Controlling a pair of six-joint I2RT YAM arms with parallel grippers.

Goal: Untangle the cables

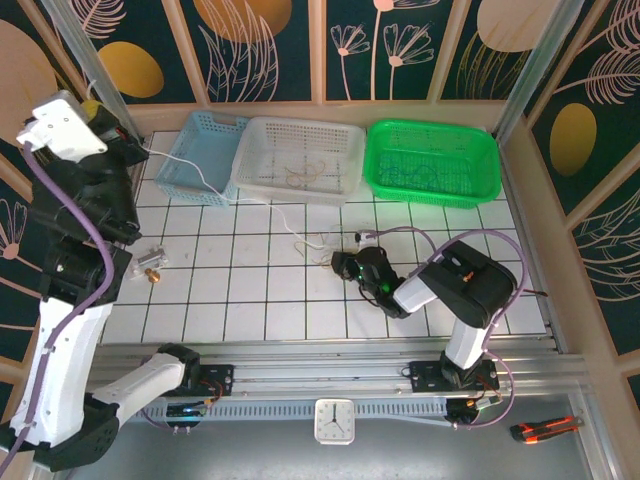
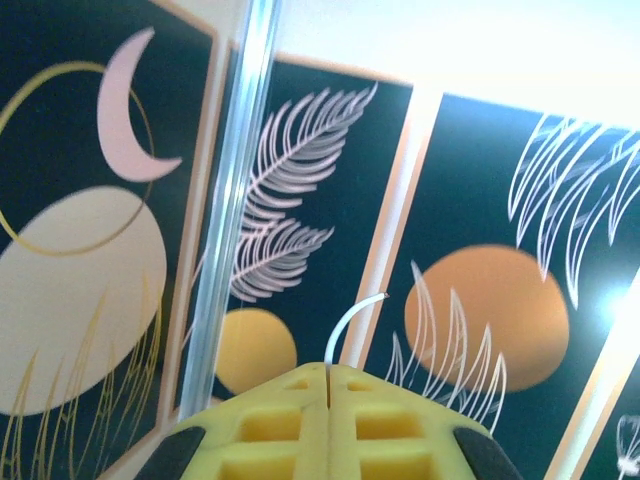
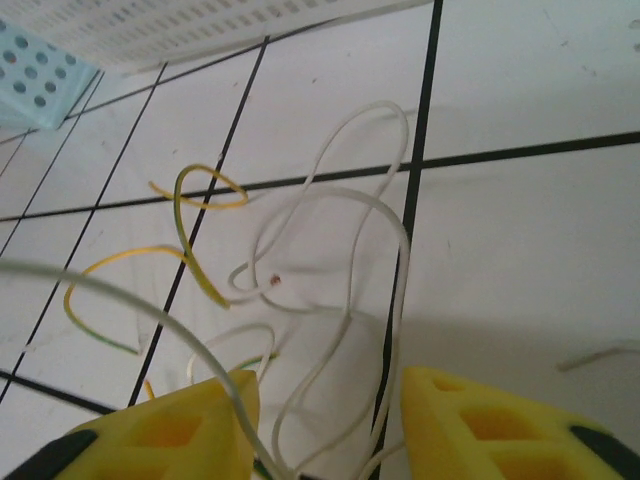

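Cables (image 1: 312,240) lie in a loose knot on the white tiled worktop (image 1: 200,300), just in front of the white basket (image 1: 300,150) and right at the tip of the right gripper (image 3: 328,382). Seen from the right wrist, the knot is a white cable (image 3: 372,104) curling in several overlapping loops, with a yellow-green cable (image 3: 182,225) bent in two arcs to its left. The two cross near the lower middle of that view. The right gripper sits low over the tiles with its jaws partly apart. Strands of the white cable run through the gap, and neither yellow finger pinches them.

The left gripper (image 2: 327,372) is raised high on the left side, well above the worktop. Its jaws are pressed together on a long white strand (image 1: 215,185), whose short end pokes out of the seam in a small arc. In the top view the strand hangs down from that gripper, passes the front of the blue basket (image 1: 200,150) and runs across the tiles to the knot.

The three baskets stand side by side along the far edge. The white one holds a few beige wires, and the green basket (image 1: 432,160) holds green ones. A small brass part (image 1: 152,268) lies on the tiles near the left arm. A clock (image 1: 333,420) and an orange-handled knife (image 1: 545,430) sit below the front rail.
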